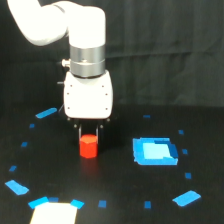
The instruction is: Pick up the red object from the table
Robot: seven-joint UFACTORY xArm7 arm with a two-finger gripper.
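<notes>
One black curtain (pixel 165 50) is filling the upper half of the frame, hanging in wrinkles behind everything. Below it the table (pixel 115 170) is stretching across the lower half, black and scattered with small blue tape marks. A white arm (pixel 60 22) is reaching in from the upper left, ending in a silver collar and a boxy white body. At centre right a bright blue square piece (pixel 155 151) is lying flat. A pale patch (pixel 54 213) is glowing at the bottom left edge. The gripper (pixel 89 131) is pointing straight down, its dark fingers standing on either side of the red object (pixel 88 145), which is sitting just left of centre; whether they are pressing it cannot be told. No writing is showing anywhere.
</notes>
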